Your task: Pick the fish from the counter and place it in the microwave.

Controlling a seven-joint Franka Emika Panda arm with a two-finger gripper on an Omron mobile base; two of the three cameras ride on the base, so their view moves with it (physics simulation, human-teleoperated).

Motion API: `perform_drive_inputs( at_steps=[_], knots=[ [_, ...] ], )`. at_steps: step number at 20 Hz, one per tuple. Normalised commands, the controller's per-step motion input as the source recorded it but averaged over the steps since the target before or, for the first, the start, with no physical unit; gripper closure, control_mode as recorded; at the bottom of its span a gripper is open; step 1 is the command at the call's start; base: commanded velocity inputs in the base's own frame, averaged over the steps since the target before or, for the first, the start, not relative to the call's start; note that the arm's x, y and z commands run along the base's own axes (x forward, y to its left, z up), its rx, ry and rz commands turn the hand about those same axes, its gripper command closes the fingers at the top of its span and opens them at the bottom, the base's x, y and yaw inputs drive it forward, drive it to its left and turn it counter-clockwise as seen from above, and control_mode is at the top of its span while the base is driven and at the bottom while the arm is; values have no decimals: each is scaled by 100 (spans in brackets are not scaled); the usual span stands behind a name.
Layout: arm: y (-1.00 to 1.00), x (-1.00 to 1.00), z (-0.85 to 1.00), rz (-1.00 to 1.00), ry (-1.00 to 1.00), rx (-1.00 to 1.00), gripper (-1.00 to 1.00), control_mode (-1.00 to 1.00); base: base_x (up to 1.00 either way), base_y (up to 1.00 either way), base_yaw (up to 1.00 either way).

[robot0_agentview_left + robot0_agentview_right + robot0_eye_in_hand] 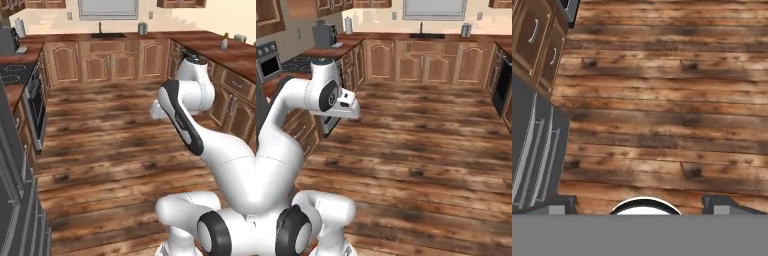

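Closest in, the white arm's rounded base point(200, 225) bulges up off the plank floor point(115, 150), and its upper links fold over the middle of the kitchen. In the hand view the gripper point(639, 202) looks down at bare floorboards with its two dark fingertips point(559, 204) spread wide and nothing between them. To the left stand a dark grey fridge-like cabinet point(534, 150) and, past it, wooden cupboard doors point(534, 37). On the left counter point(331, 50) sits a cooktop point(15, 72), with an oven point(36, 102) below it. Far across the room a sink point(108, 35) with a dark tap lies under the window point(108, 9), a grey canister point(142, 28) just to its right. Small pale items point(224, 44) stand on the right counter. I cannot make out the fish from here.
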Motion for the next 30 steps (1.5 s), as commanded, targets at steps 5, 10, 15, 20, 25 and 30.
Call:
perform_drive_inputs(
  at_steps=[5,10,15,20,25,30],
  knots=[
    [0,0,0,0,0,0,-100,100,100,37,-5],
    [0,0,0,0,0,0,-100,100,100,35,8],
    [0,0,0,0,0,0,-100,100,100,22,28],
    [0,0,0,0,0,0,-100,100,100,3,49],
    [0,0,0,0,0,0,-100,100,95,-1,79],
    [0,0,0,0,0,0,-100,100,59,-2,95]
  ],
)
